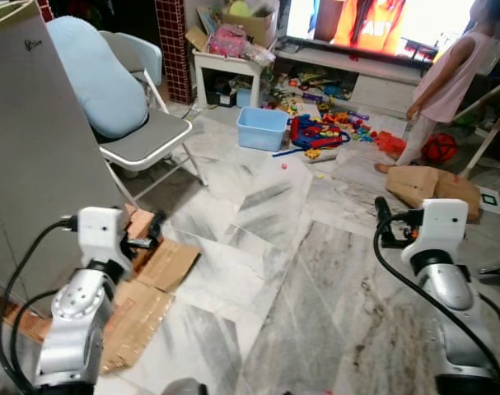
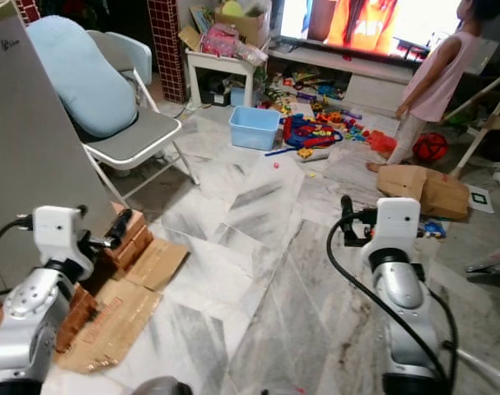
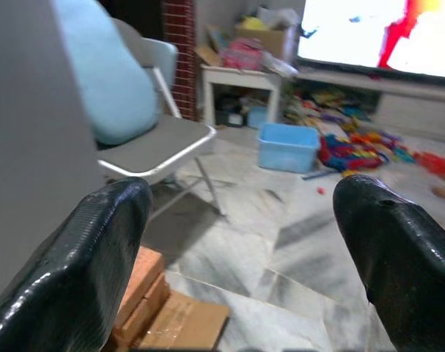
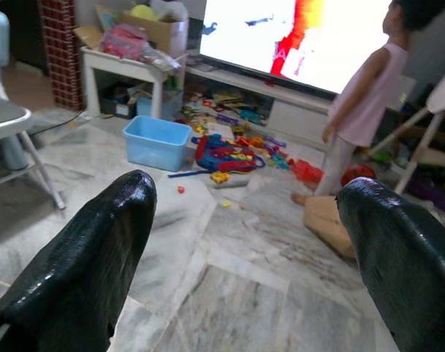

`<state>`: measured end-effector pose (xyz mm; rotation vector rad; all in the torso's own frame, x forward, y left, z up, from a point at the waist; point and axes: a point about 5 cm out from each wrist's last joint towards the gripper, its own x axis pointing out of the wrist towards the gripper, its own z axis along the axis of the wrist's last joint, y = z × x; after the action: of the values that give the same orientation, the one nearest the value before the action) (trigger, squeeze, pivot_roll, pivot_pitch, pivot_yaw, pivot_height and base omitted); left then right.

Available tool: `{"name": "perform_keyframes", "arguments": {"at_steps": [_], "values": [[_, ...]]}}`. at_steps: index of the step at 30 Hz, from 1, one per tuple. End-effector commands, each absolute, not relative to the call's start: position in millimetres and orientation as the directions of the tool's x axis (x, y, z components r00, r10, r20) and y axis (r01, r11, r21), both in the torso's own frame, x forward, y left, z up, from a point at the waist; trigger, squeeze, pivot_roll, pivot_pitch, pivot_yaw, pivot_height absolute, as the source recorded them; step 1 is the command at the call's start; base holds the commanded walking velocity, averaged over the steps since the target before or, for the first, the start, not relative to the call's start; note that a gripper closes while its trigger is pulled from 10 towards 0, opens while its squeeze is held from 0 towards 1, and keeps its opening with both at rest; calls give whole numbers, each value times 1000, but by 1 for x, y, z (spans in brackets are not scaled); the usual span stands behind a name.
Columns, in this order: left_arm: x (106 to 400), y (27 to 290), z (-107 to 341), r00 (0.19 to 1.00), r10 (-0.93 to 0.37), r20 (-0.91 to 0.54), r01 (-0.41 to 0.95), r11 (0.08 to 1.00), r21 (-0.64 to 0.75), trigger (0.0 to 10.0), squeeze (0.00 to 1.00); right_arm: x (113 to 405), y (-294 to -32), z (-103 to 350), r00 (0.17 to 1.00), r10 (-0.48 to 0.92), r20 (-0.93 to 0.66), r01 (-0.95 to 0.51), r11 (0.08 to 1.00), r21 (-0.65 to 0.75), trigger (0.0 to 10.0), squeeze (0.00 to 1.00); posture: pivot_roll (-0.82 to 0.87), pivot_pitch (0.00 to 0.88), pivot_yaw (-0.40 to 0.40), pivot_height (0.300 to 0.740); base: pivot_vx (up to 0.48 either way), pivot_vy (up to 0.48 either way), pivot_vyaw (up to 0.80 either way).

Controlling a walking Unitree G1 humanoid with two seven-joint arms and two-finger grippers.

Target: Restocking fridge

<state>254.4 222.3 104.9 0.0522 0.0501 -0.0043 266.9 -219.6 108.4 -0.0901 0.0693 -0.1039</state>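
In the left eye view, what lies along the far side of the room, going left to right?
Blue cushion on the folding chair → small white table → blue plastic tub → pile of toys → person.

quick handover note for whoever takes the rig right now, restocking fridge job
Left claw: open, holding nothing, raised beside the grey fridge on the robot's left.
Right claw: open, holding nothing, raised over the marble floor.
Job's things: fridge door close on the left. No groceries to be made out.
Around: folding chair with a blue cushion, bricks on flattened cardboard by the fridge, blue bin, toys, a person standing by the TV.
Done: nothing evident.
Left: find items, open fridge, load.
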Motion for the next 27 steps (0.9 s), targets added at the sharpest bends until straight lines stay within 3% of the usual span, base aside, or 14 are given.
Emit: {"name": "perform_keyframes", "arguments": {"at_steps": [1, 5, 13, 18, 20, 27], "values": [[249, 230, 108, 999, 41, -29, -38, 996, 85, 10000, 0, 274, -211, 110, 995, -85, -58, 80, 993, -89, 10000, 0, 111, 0, -133, 740, 0, 0, 0], [243, 234, 103, 996, 78, -38, -76, 995, 57, 10000, 0, 283, -203, 114, 998, -46, -41, 41, 994, -105, 10000, 0, 79, 0, -147, 740, 0, 0, 0], [254, 214, 105, 999, 36, -2, -36, 997, 72, 10000, 0, 296, -221, 121, 991, -135, -21, 133, 987, -95, 10000, 0, 93, 0, -131, 740, 0, 0, 0], [245, 216, 101, 999, 19, -34, -17, 997, 69, 10000, 0, 282, -229, 114, 981, -191, -30, 188, 979, -82, 10000, 0, 69, 0, -44, 740, 0, 0, -265], [245, 210, 96, 996, -59, -64, 64, 995, 80, 10000, 0, 267, -232, 110, 973, -228, -31, 225, 972, -72, 10000, 0, 32, 0, 16, 740, 0, 0, -459], [263, 203, 100, 987, -150, -52, 154, 983, 97, 10000, 0, 242, -236, 105, 965, -261, -39, 258, 963, -73, 10000, 0, -29, 0, 33, 740, 0, 0, -501]]}}
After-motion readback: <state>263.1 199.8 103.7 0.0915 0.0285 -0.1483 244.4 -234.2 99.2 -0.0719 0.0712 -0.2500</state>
